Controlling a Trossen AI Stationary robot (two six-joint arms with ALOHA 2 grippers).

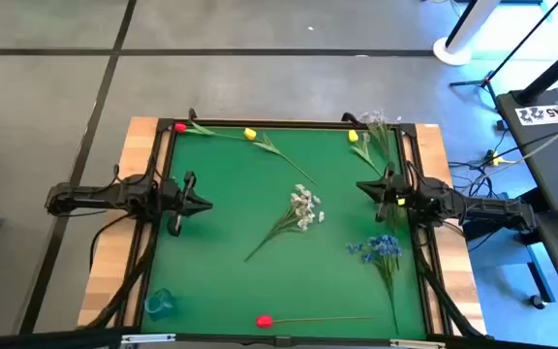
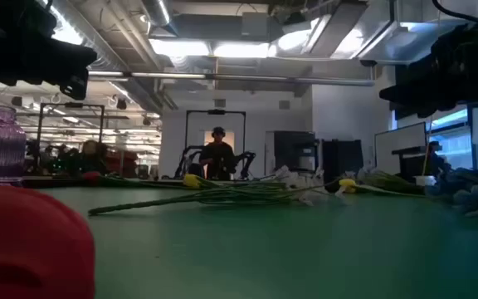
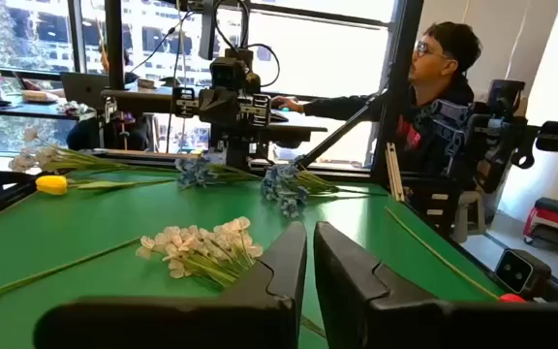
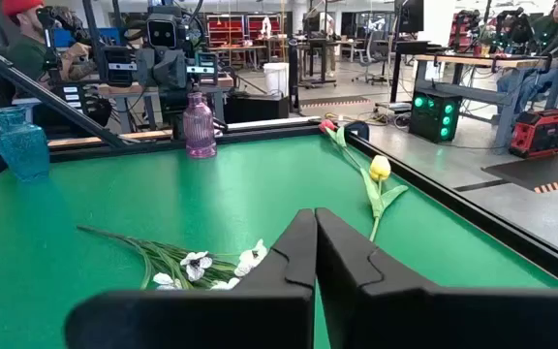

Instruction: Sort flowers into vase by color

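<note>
High view: green felt-like tabletop (image 1: 231, 242) in a wooden frame. Left tool (image 1: 204, 204) sits at the 9 o'clock edge and right tool (image 1: 361, 186) at the 3 o'clock edge, each pointing toward the centre. Both have their fingers together and hold nothing.

Flowers, all lying flat, thin green stems:
- White blossom cluster (image 1: 305, 207) just right of centre, stem running toward 7 o'clock.
- Blue blossom cluster (image 1: 380, 246) at about 4 o'clock, near the right tool.
- Red tulip (image 1: 264, 321) at 6 o'clock, stem pointing right along the near edge.
- Second red tulip (image 1: 180, 127) in the 11 o'clock corner.
- Yellow tulip (image 1: 250, 134) near 12 o'clock, leafy stem angled toward the centre.
- Another yellow tulip (image 1: 353, 137) and a pale lilac cluster (image 1: 376, 120) near 1 o'clock.

A teal glass vase (image 1: 159, 302) stands in the 7 o'clock corner.

The right wrist view adds a ribbed purple glass vase (image 4: 200, 126), upright by the far rail beside the left arm's base, hidden under the arm in the high view. The teal vase (image 4: 17, 142) shows as clear and faceted.

The left wrist view shows the white blossoms' small rounded petals (image 3: 201, 244) close up, and a seated person (image 3: 434, 87) behind the right arm.

The low view shows stems lying level across the felt and a blurred red shape (image 2: 31, 245) close to the lens.
</note>
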